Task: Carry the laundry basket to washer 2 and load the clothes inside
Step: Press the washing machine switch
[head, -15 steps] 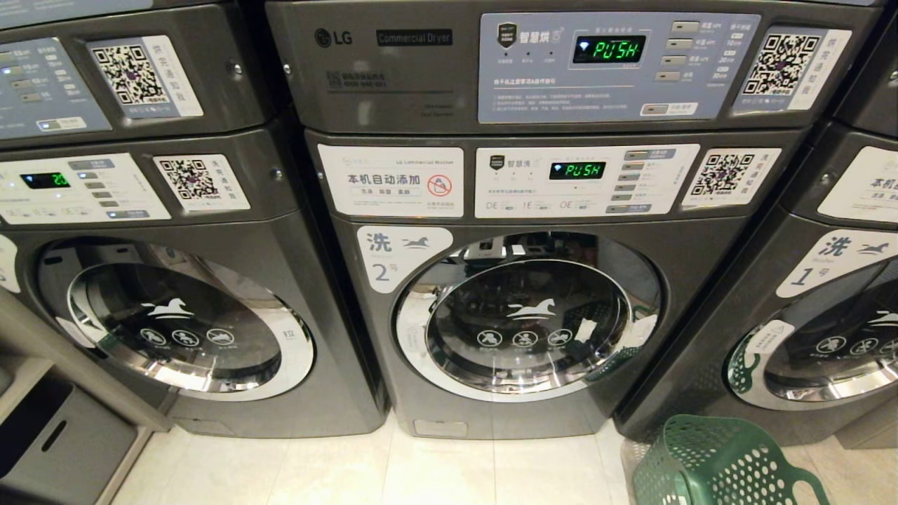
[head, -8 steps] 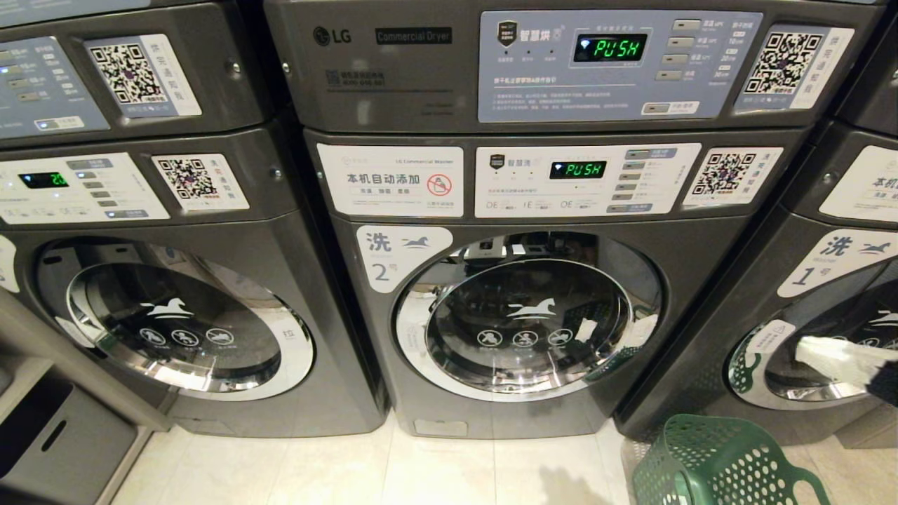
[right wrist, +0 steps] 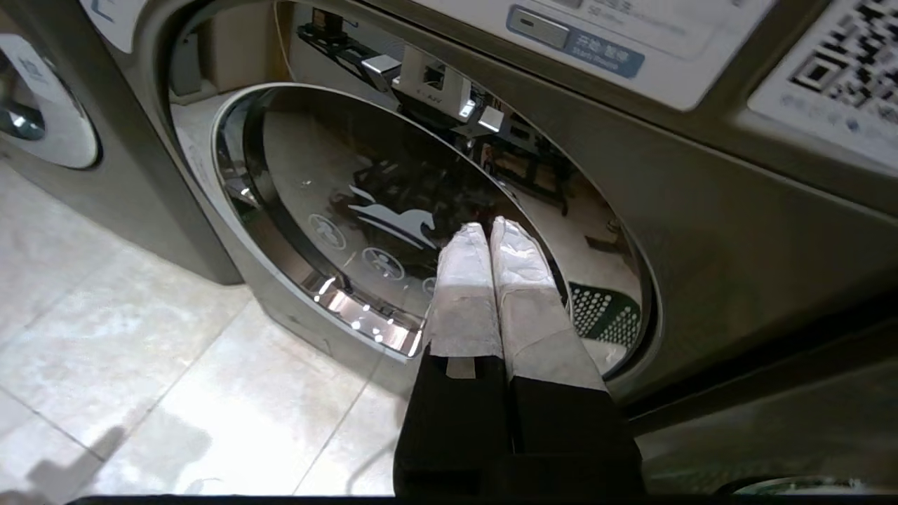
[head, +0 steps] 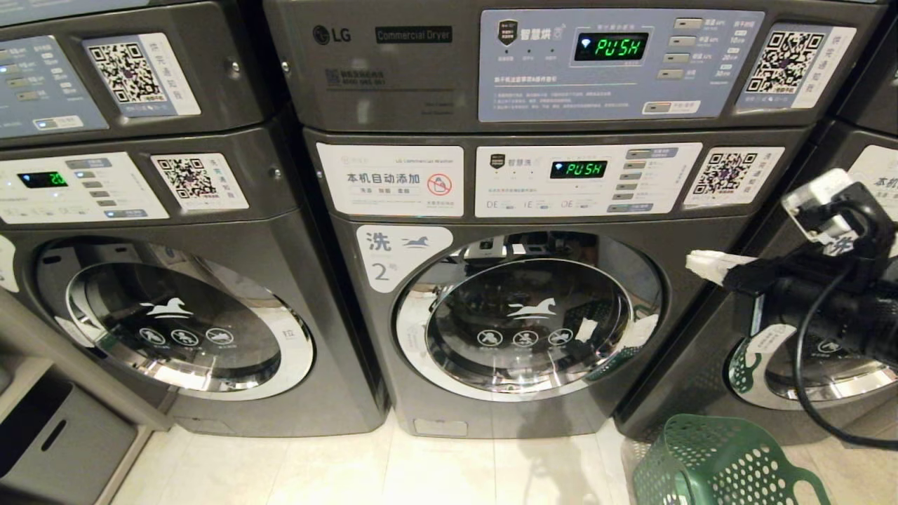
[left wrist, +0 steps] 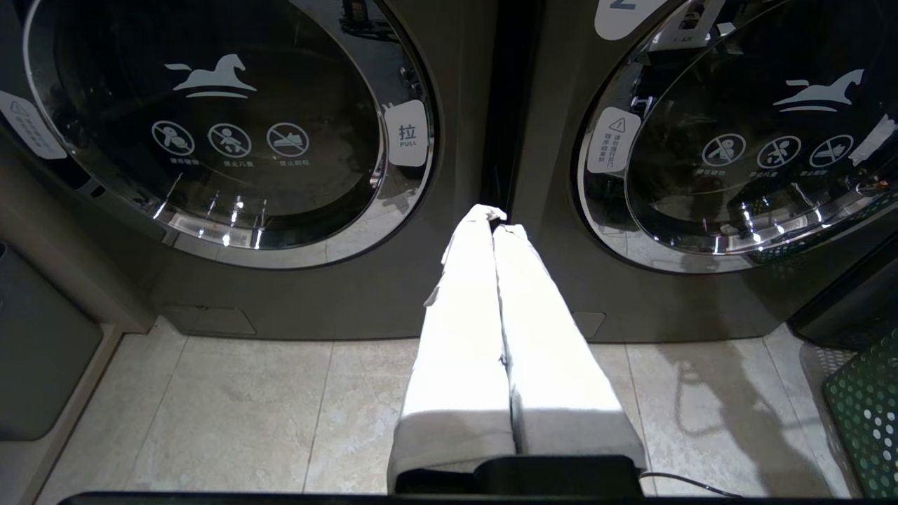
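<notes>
1. Head view: washer 2 (head: 519,308) sits dead centre, round door closed, "PUSH" glowing green on its display (head: 578,169). Down at five o'clock the laundry basket (head: 722,463) stands on the tiled floor (head: 435,470), just in front of the machine labelled 1 (head: 807,308). In at three o'clock is the right gripper (head: 694,263), white-wrapped fingers pressed together, nothing between them, tip pointing toward nine o'clock at the right edge of washer 2.
2. Left wrist view: the left gripper (left wrist: 495,214) is low, fingers together and empty, aimed at the dark gap between washer 2 (left wrist: 736,140) and the neighbouring washer (left wrist: 224,126). A sliver of basket (left wrist: 863,414) shows at four o'clock.
3. Right wrist view: the right gripper (right wrist: 488,226), jaws together, hovers before washer 2's glass (right wrist: 393,210); the basket's holes are mirrored in it. No clothes can be seen in any view.
</notes>
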{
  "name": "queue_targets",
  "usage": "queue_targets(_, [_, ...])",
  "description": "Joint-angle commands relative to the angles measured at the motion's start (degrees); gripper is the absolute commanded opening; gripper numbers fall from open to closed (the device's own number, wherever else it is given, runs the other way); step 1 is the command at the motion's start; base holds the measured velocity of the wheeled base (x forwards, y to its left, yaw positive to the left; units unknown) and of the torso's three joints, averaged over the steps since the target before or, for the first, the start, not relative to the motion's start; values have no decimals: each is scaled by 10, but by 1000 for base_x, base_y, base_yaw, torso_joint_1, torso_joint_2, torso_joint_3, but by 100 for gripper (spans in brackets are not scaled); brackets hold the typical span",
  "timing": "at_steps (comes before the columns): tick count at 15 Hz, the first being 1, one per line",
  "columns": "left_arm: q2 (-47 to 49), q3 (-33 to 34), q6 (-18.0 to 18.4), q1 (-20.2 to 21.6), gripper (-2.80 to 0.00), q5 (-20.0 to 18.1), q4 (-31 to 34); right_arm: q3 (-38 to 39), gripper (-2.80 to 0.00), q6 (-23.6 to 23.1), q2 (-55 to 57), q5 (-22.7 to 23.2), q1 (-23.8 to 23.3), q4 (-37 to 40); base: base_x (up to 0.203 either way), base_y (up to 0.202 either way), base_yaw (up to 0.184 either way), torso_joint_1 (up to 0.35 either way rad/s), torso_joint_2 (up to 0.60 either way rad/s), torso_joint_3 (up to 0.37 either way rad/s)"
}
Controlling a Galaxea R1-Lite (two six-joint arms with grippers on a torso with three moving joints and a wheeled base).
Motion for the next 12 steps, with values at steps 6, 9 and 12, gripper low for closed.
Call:
queue_targets(6, [-1,5,0,0,-280,0,0,-104,-280,-44,125,-18,6,-60,0,0,0,0,0,0])
queue_targets(9, [-1,5,0,0,-280,0,0,-133,-280,-53,143,-19,5,-72,0,0,0,0,0,0])
queue_targets(12, [-1,5,0,0,-280,0,0,-138,-280,-75,146,-13,5,-72,0,0,0,0,0,0])
